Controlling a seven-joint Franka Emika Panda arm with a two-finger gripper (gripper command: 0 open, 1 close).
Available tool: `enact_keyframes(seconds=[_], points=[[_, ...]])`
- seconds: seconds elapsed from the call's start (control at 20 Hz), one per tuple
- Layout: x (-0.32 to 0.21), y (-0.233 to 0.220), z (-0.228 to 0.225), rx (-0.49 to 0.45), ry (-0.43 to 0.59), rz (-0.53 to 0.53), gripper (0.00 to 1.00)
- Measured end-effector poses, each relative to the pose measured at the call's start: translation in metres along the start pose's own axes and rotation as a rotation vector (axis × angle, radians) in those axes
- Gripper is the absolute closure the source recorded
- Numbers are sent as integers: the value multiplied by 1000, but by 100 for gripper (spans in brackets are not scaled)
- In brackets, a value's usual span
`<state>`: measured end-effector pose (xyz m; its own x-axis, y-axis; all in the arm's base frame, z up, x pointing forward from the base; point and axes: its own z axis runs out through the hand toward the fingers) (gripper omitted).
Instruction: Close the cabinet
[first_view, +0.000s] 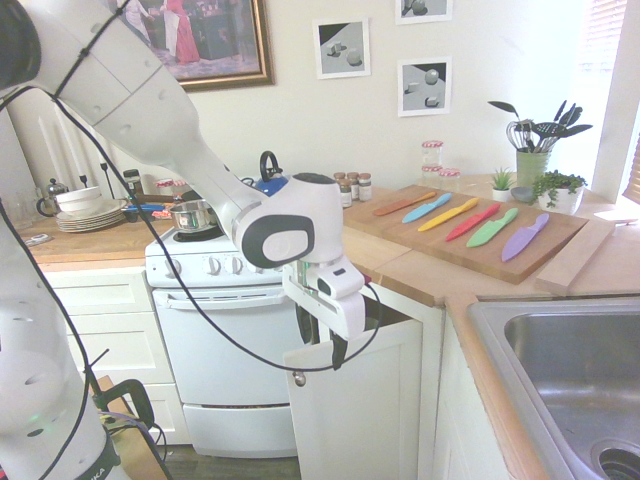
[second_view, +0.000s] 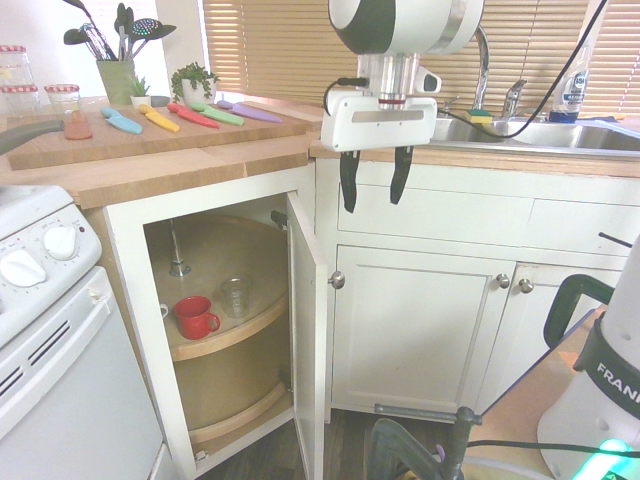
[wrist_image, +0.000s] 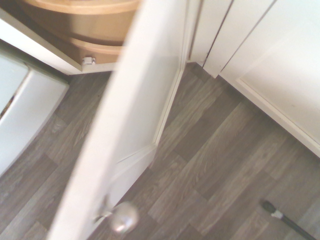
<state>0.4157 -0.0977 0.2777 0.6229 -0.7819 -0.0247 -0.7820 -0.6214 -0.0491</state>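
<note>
Pale wooden countertop (second_view: 190, 165) wraps the kitchen corner, a white stove (first_view: 235, 350) on one side of the corner cabinet and a stainless-steel sink (first_view: 570, 370) on the other. Between them stands the white cabinet with a recessed-panel door (first_view: 365, 400) — its door swung well out, a round silver knob (first_view: 299, 379) near the upper corner of the free edge. Inside, on the rounded wooden shelf (second_view: 235, 335), a red mug (second_view: 196, 317) sits just left of a clear glass cup (second_view: 235, 297), as the second exterior view shows.

The white two-finger gripper (second_view: 376, 180) points down near the top of the door, its dark fingers spread apart with nothing between them. On the countertop, a wooden board (first_view: 470, 225) carries six colourful knives (first_view: 481, 222) — orange, blue, yellow, red, green and purple.
</note>
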Motion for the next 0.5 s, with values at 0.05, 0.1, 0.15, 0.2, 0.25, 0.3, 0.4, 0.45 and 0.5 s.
enact_keyframes(seconds=[0.05,0.1,0.15,0.2,0.25,0.3,0.4,0.45,0.5], points=[[4,2,8,7,-7,-3,0],[7,2,16,12,-14,-6,0],[10,1,22,16,-22,-7,0],[13,0,28,20,-30,-8,0],[17,-2,33,24,-39,-10,0],[21,-5,37,29,-47,-12,0],[29,-9,44,34,-56,-18,0],[33,-12,47,32,-59,-25,0],[35,-16,52,28,-62,-30,0]])
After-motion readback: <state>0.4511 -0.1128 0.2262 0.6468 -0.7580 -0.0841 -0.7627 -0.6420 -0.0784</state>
